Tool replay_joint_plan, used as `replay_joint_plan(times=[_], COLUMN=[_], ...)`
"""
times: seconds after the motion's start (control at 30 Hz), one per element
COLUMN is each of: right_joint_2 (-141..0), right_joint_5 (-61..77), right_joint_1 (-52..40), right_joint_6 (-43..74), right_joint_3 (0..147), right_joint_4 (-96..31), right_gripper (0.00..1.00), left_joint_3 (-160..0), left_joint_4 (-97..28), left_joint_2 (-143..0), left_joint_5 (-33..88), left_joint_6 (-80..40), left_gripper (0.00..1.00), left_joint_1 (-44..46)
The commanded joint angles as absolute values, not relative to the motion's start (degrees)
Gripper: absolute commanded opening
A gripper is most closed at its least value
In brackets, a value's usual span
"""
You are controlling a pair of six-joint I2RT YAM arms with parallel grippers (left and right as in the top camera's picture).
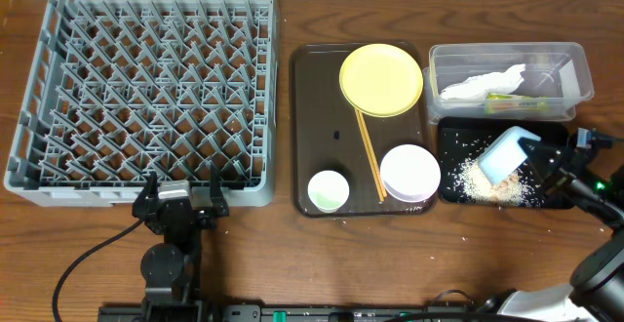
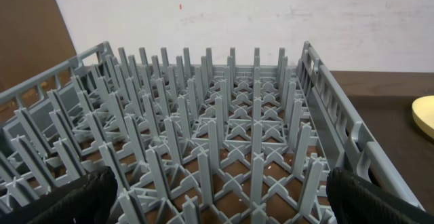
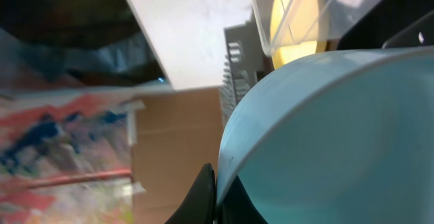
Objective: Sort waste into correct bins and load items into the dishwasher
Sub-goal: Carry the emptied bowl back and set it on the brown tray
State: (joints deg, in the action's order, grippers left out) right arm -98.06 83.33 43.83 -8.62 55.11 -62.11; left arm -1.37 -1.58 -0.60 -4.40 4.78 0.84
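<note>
Over on the right, the right gripper (image 1: 535, 154) is clamped on the rim of the light blue bowl (image 1: 506, 153). It holds the bowl tipped on its side above the black tray (image 1: 458, 137), mouth down toward a heap of rice scraps (image 1: 485, 182) spread across the tray's floor. From the right wrist camera the bowl fills the lower right of the view, with one dark finger (image 3: 203, 193) pressed against its outer wall. Just behind the black tray sits the clear tub (image 1: 577, 68), with the white napkin (image 1: 481, 86) and the snack wrapper (image 1: 517, 100) lying inside. The brown serving tray (image 1: 317, 98) in the middle carries the yellow plate (image 1: 381, 79) at the back, the white bowl (image 1: 409, 173) and the small cup (image 1: 329, 190) at the front, and the chopsticks (image 1: 369, 156) running lengthwise between them. On the left, the grey dish rack (image 1: 146, 88) has nothing in it. The left gripper (image 1: 182, 187) hangs at its near edge, fingers (image 2: 74, 200) spread wide and holding nothing.
</note>
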Motion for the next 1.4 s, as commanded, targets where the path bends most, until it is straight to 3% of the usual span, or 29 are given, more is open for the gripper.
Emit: replay_joint_plan(times=[0.0,0.23,0.4,0.63,0.8,1.0,1.37], right_joint_2=[-92.7,-83.4,-81.7,-84.2,-90.7,-100.8,-112.8], right_joint_5=[79.6,61.4,43.7,18.1,9.6,6.6,6.5], right_joint_1=[40.1,28.3,10.3,-15.9,-27.6,-34.5,-39.2], right_joint_6=[-9.9,0.3,5.6,11.8,12.0,10.6,9.1], right_joint_3=[59.4,74.3,85.6,87.7,87.7,87.7,87.7], right_joint_4=[-62.9,-63.1,-62.1,-52.7,-48.1,-45.2,-42.8], right_gripper=[0.01,0.01,0.01,0.01,0.01,0.01,0.01], left_joint_3=[-0.2,-0.2,-0.2,-0.2,-0.2,-0.2,-0.2], left_joint_4=[-3.8,-3.8,-3.8,-3.8,-3.8,-3.8,-3.8], left_joint_2=[-0.3,-0.3,-0.3,-0.3,-0.3,-0.3,-0.3], left_joint_5=[-4.7,-4.7,-4.7,-4.7,-4.7,-4.7,-4.7], left_joint_6=[5.3,5.3,5.3,5.3,5.3,5.3,5.3], left_gripper=[0.99,0.99,0.99,0.99,0.99,0.99,0.99], left_joint_1=[0.6,0.6,0.6,0.6,0.6,0.6,0.6])
